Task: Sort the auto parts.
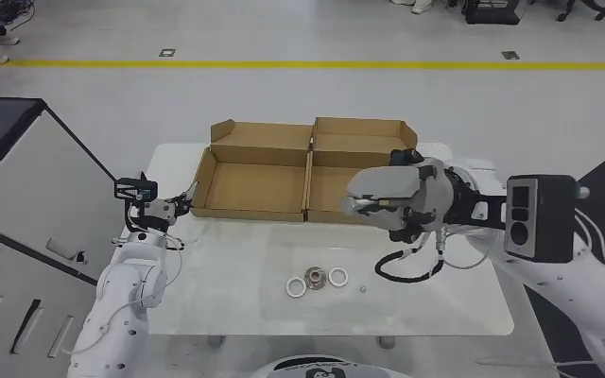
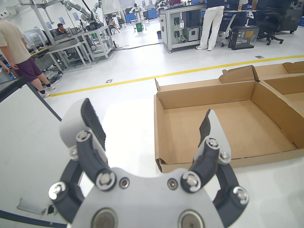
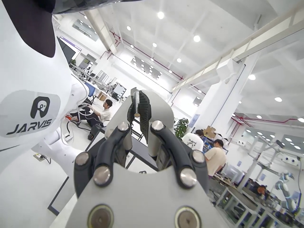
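Note:
Near the table's front middle lie two white rings (image 1: pixel 297 286) (image 1: pixel 338 277), a metal hub (image 1: pixel 314 278) between them and a tiny part (image 1: pixel 363 288). Two open cardboard boxes stand side by side at the back: the left box (image 1: pixel 255 187) (image 2: pixel 213 129) and the right box (image 1: pixel 331 184). My right gripper (image 1: pixel 351 204) (image 3: pixel 137 110) hangs over the right box's front part, turned upward and shut on a small threaded bolt (image 3: pixel 136 104). My left gripper (image 1: pixel 186 203) (image 2: pixel 147 122) stands open with nothing between its fingers, just off the left box's near left corner.
A dark-framed white panel (image 1: pixel 38 180) stands off the table's left side. The table's front edge (image 1: pixel 331 333) runs just below the loose parts. Cables (image 1: pixel 406 265) hang from the right arm above the table.

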`<control>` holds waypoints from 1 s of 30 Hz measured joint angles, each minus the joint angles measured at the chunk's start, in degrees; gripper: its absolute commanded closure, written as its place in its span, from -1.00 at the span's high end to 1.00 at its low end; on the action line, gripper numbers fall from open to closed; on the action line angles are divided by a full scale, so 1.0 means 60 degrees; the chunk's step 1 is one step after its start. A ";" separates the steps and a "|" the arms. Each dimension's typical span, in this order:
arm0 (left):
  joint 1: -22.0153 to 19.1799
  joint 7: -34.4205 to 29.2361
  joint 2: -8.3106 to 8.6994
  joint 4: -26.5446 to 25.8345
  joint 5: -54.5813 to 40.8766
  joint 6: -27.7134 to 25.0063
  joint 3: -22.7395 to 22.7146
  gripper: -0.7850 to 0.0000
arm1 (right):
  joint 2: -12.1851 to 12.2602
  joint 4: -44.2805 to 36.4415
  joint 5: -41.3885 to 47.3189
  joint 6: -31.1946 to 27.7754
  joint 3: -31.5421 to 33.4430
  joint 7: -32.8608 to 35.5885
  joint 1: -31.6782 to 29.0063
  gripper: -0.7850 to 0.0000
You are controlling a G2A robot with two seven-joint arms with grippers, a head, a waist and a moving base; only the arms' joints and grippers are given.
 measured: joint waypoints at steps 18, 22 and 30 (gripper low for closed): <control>0.0000 0.0000 0.0000 0.0000 0.0000 0.0000 0.0000 1.00 | -0.0421 -0.0114 0.0194 -0.0338 0.0744 -0.0429 -0.0830 -1.00; 0.0000 0.0000 0.0000 0.0000 0.0000 0.0000 0.0000 1.00 | -0.0570 -0.0077 0.0170 -0.0569 0.0788 -0.1080 -0.0958 -1.00; 0.0000 0.0000 0.0000 0.0000 0.0000 0.0000 0.0000 1.00 | -0.0877 0.0106 -0.0298 -0.1250 0.0754 -0.1868 -0.0978 -1.00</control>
